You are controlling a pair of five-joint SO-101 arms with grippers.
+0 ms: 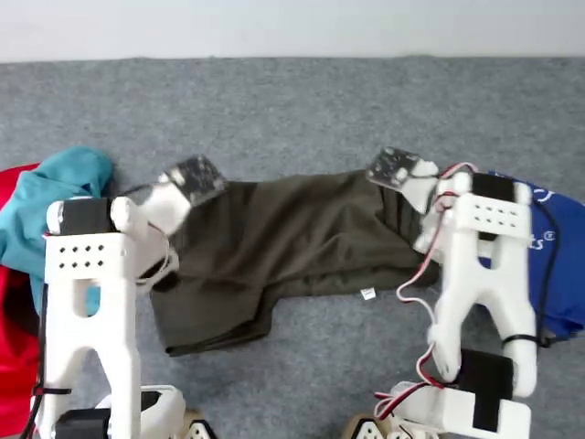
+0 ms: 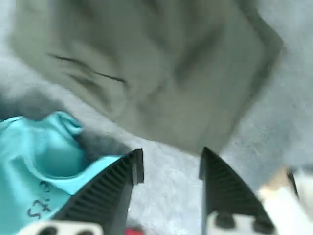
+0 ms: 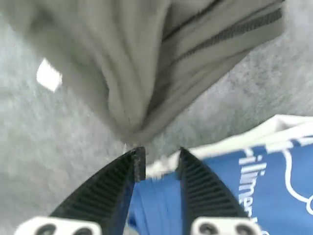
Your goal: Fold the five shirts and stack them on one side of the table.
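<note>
The dark olive shirt (image 1: pixel 283 242) lay in the middle of the grey surface (image 1: pixel 302 101). It was spread wide from side to side and its lower part was bunched in loose folds. A small white label (image 1: pixel 367 294) showed at its near edge. It was not a neat packet, so the step in hand seemed to be the folding of this shirt, perhaps at about the half of it.

For the next move, each arm would probably need to go down to one side edge of the cloth, take it and carry it over toward the middle.

The left tool (image 2: pixel 171 159) hovered above the bare surface just beside the left edge of the olive shirt. Its fingers were about half open and nothing was between them. The right tool (image 3: pixel 160 155) hung at the right end of the shirt, over the border of the blue shirt (image 1: pixel 558 256). Its fingers stood a little apart, a narrower gap, and they held nothing.

A teal shirt (image 1: pixel 55 206) and a red shirt (image 1: pixel 14 302) lay crumpled at the left side, not folded.
</note>
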